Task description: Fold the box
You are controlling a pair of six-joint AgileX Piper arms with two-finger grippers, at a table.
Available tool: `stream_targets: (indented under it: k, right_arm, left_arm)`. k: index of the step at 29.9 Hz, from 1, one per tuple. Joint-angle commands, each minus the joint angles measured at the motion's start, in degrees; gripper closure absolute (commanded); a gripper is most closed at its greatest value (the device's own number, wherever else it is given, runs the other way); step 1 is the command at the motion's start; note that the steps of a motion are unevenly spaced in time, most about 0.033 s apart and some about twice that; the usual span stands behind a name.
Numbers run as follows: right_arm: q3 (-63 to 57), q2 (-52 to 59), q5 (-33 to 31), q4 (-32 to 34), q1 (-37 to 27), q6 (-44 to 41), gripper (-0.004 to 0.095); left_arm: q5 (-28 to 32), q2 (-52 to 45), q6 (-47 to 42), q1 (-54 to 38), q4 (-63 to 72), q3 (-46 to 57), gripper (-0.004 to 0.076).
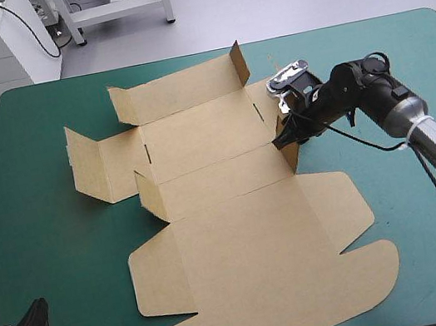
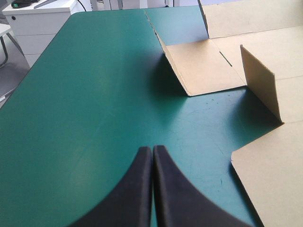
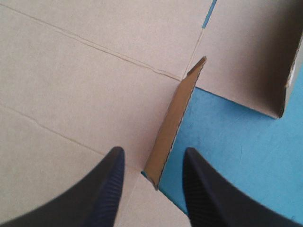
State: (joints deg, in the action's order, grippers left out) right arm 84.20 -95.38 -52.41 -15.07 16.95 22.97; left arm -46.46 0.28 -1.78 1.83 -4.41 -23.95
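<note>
**Box point(image 1: 249, 242) part-raised at the table's middle**

Box of cut brown board lies spread on the teal-green table cover point(image 1: 46, 244), its wide lid panel point(image 1: 266, 290) flat toward the near edge. The far wall point(image 1: 176, 90) stands up and the left-end flap point(image 1: 87, 165) tilts up. The right arm point(image 1: 415, 128) reaches in low from the right. The right gripper point(image 3: 154, 152) has its black fingers spread astride a small upright end flap point(image 3: 177, 111); whether they touch it cannot be told. The left gripper point(image 2: 152, 149) hovers over bare cover at the near-left corner, fingers pressed together, well apart from the board.
</note>
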Motion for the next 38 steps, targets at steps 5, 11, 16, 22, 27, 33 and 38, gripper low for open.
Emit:
stream_targets:
  k: [5, 11, 16, 22, 27, 33, 38]
  right_arm:
    - [11.71, -5.15, -3.16, 0.50, 0.15, -3.74, 0.0256]
    - [16.16, -11.71, -8.56, 3.73, 0.15, -7.75, 0.0256]
    - [16.16, -14.46, -9.46, 3.84, 0.15, -9.37, 0.0276]
    - [16.16, -14.95, -9.24, 3.98, 0.15, -9.91, 0.0595]
    - [16.16, -14.95, -8.94, 3.63, 0.15, -9.26, 0.0917]
    - [17.10, -14.95, -8.44, 3.45, 0.15, -1.59, 0.0929]
    - [23.67, -14.95, -10.51, 0.92, 0.27, 15.42, 0.0929]
  left_arm:
    - [4.18, 0.97, -0.08, -0.04, 0.23, -1.59, 0.0731]
    - [4.18, 0.97, -0.08, -0.04, 0.23, -1.59, 0.0731]
    - [4.18, 0.97, -0.08, -0.04, 0.23, -1.59, 0.0731]
    - [4.18, 0.97, -0.08, -0.04, 0.23, -1.59, 0.0731]
    - [4.18, 0.97, -0.08, -0.04, 0.23, -1.59, 0.0731]
    - [4.18, 0.97, -0.08, -0.04, 0.23, -1.59, 0.0731]
    - [4.18, 0.97, -0.08, -0.04, 0.23, -1.59, 0.0731]
